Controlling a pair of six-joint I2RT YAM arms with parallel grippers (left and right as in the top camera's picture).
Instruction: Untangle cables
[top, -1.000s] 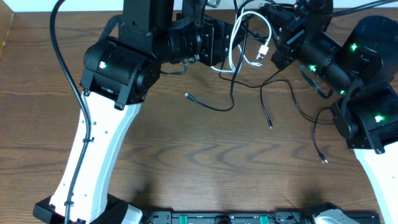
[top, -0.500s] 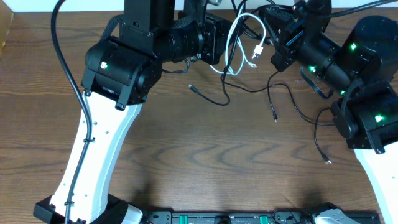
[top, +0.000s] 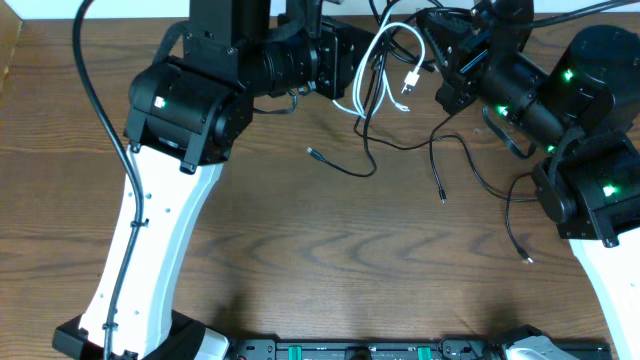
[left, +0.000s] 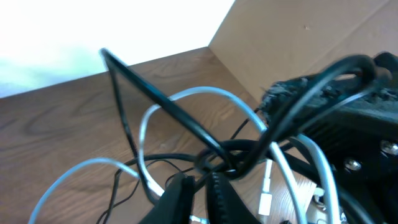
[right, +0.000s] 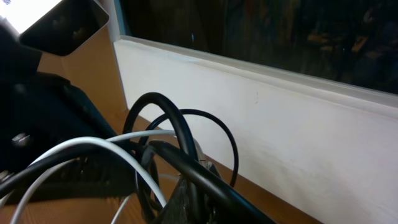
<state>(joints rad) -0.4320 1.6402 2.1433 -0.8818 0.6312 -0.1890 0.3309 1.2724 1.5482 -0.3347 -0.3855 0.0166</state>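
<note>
The cables hang as one tangled bunch between my two grippers at the back of the table. A white cable (top: 395, 38) loops up there, and its white plug (top: 409, 83) dangles. Thin black cables (top: 372, 140) trail down onto the wood, with plug ends at the left (top: 312, 152), middle (top: 441, 197) and right (top: 527, 258). My left gripper (top: 366, 62) is slightly open; in its wrist view the fingers (left: 200, 182) stand slightly apart under a knot (left: 221, 163). My right gripper (top: 428, 48) holds the bunch; its fingers (right: 198, 194) are shut on a black cable (right: 186, 165).
The wooden table (top: 330, 250) spreads out in front. A thick black arm wire (top: 100, 90) runs along the left arm. A white wall (right: 280, 124) stands behind the table's back edge. A dark rail (top: 360, 350) lies along the front edge.
The left arm has shifted slightly left and back. The hanging bunch swung a little, the white plug moved left and the loose black ends slid a short way right on the wood.
</note>
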